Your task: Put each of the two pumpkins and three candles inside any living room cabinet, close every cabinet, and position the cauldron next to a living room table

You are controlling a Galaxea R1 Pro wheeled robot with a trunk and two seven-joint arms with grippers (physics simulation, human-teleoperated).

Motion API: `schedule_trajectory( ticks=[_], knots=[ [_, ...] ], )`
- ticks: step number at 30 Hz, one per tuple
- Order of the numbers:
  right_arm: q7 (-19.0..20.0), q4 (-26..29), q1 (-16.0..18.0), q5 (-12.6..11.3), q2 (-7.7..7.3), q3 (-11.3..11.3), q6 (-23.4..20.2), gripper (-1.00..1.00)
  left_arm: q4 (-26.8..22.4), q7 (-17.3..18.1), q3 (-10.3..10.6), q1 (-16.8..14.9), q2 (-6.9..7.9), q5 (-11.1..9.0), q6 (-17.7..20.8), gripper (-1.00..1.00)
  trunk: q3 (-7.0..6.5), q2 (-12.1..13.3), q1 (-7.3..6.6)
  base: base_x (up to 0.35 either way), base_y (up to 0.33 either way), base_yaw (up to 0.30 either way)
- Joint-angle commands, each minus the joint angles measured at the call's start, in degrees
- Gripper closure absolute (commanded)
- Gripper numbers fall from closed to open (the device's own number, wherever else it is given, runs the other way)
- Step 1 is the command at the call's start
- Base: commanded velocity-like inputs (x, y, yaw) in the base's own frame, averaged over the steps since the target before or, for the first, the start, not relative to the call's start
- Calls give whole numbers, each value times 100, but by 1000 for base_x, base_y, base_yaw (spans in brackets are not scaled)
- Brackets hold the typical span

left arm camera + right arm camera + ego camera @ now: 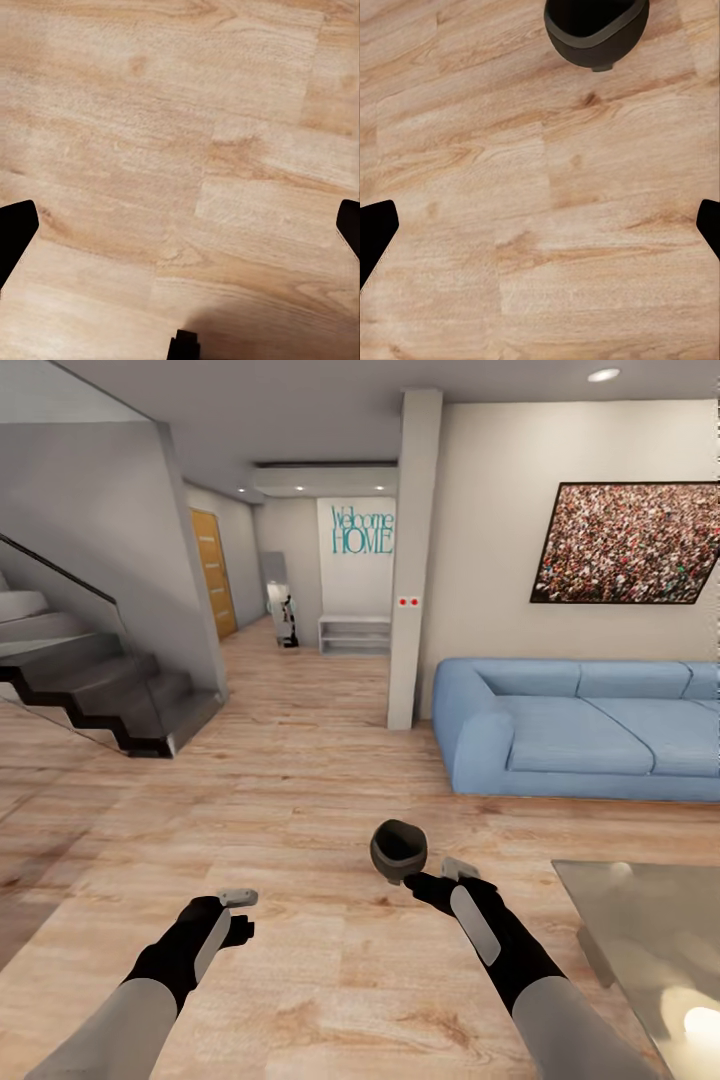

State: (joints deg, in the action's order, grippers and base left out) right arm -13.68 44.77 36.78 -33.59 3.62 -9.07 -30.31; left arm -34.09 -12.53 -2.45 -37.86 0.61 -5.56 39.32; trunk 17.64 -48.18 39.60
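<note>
at the left of the head view the left gripper hangs low over the bare wooden floor, and its wrist view shows the two dark fingertips standing wide apart with nothing but planks between them, so it is released and empty. further right, the cauldron hangs in the air, a small round black pot with its wide mouth tipped toward the camera, just ahead of the right gripper. in the right wrist view the pot lies well beyond the spread fingertips, so that gripper is also released and grasping nothing. the pot looks rigid and probably light for its size; its bulging body would likely slip out of a pinch, so the thin rim of the mouth, one finger inside and one outside, seems the surer hold. at the far right the grey glass table stands near, well within a short carry.
</note>
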Motion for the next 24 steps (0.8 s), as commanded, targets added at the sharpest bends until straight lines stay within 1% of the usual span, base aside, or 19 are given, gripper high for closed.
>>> schedule_trajectory(
  ticks=[1, 12, 17, 24],
  knots=[
    [-56, 7, 5, -60, -2, -16, -10, -100, -10, -38, -1, -2, 1, -59, 23, -100, 8, -5, 5, 342, 73, -179],
    [-55, 5, 5, -68, -2, -16, -10, -100, -10, -38, -1, -2, 1, -59, 23, -100, 8, -5, 5, 342, 73, -257],
    [-53, 5, 5, -68, -2, -16, -10, -100, -10, -38, -1, -2, 1, -62, 23, -100, 8, -5, 5, 342, 27, -264],
    [-54, 7, 5, -66, -2, -16, -11, -100, -10, -38, -1, -2, 1, -62, 23, -100, 8, -5, 5, 342, 1, -46]
  ],
)
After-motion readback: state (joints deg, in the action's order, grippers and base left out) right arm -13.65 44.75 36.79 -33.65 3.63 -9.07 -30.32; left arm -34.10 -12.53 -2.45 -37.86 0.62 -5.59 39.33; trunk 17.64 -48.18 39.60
